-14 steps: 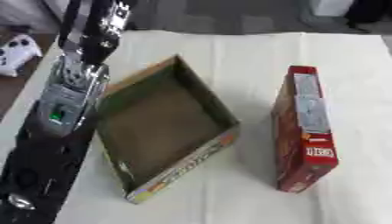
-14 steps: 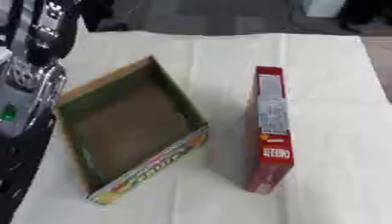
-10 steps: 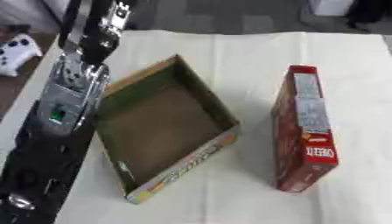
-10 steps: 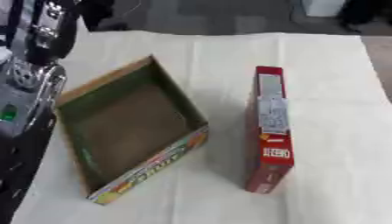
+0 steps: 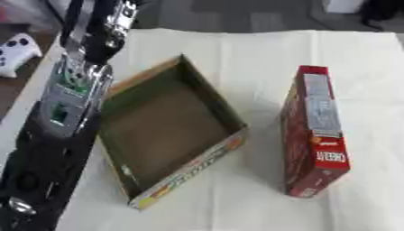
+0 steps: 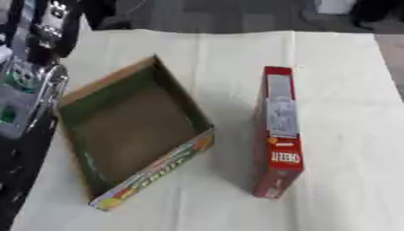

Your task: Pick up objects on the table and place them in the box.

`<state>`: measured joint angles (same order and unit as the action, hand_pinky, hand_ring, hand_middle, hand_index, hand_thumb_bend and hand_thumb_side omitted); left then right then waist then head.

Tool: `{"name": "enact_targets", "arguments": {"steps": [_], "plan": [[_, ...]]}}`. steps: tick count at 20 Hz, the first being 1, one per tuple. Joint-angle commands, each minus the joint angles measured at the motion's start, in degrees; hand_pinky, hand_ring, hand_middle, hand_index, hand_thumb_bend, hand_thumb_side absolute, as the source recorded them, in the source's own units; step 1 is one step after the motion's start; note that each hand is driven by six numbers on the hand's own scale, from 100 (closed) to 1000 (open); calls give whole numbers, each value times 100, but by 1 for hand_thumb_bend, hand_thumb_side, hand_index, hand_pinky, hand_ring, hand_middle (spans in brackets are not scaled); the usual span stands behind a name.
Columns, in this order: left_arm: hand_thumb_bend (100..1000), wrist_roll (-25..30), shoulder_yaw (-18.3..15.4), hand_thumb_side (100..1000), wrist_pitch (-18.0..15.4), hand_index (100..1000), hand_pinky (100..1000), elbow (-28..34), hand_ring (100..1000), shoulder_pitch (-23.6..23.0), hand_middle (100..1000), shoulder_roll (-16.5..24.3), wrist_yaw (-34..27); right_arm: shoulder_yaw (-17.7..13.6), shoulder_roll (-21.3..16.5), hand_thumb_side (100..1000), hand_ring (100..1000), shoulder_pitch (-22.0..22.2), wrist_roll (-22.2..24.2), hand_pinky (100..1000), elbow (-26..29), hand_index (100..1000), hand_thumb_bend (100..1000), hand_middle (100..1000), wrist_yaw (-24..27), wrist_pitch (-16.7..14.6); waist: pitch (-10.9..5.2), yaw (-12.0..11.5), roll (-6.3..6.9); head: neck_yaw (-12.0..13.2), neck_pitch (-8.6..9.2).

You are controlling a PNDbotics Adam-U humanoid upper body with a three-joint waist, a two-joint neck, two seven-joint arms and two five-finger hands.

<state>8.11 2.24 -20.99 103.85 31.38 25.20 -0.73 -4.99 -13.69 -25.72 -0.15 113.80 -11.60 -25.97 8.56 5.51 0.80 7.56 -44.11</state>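
Cereal [image 5: 317,131] stands on its long edge on the pale surface [image 5: 260,49], well right of the open box [image 5: 170,135] and apart from it. Left arm [image 5: 67,103] runs along the box's left side; its fingers cannot be told. Right hand is unseen.

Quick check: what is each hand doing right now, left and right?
Left: the arm runs up the view's left side, but its hand cannot be made out; state cannot be told.
Right: not in view.

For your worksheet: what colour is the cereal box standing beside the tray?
Red cereal box, clearest in the left eye view.
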Motion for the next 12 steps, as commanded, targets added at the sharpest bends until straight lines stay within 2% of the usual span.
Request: {"name": "enact_targets", "arguments": {"steps": [1,3,4,7,8,9,10,12], "plan": [[100,385,124,659,-57,818,802,-179,733,291,886,420,215,-13,-71,617,745,-49,24,525,79,826,100,795,-5,7,-85,14,15,16,0],[100,698,267,581,-92,824,831,-426,747,463,904,559,79,-5,-83,619,745,-39,38,525,79,825,100,795,-5,6,-91,26,28,21,0],[100,927,356,584,-121,842,847,-542,766,557,929,647,9,-2,-91,617,745,-37,42,525,79,824,100,795,-5,5,-94,39,31,20,0],[100,2000,614,525,-220,888,882,-906,806,851,974,838,-213,5,-101,618,744,-31,51,525,79,823,100,794,0,5,-107,70,39,33,0],[100,2388,675,399,-267,908,892,-1012,821,964,983,901,-262,8,-103,618,745,-29,55,525,79,823,100,795,0,6,-111,82,43,34,0],[100,2780,726,362,-329,913,893,-1122,824,1087,983,956,-286,13,-104,618,745,-27,60,525,79,823,100,795,1,6,-113,91,45,33,0],[100,3107,771,279,-396,925,900,-1209,835,1216,983,1014,-277,17,-105,618,745,-24,65,525,79,823,100,794,2,6,-119,104,49,32,0],[100,3661,870,269,-552,945,966,-1379,871,1486,995,1133,-154,22,-111,619,745,-19,74,525,79,822,100,794,3,6,-131,130,59,33,0]]}}
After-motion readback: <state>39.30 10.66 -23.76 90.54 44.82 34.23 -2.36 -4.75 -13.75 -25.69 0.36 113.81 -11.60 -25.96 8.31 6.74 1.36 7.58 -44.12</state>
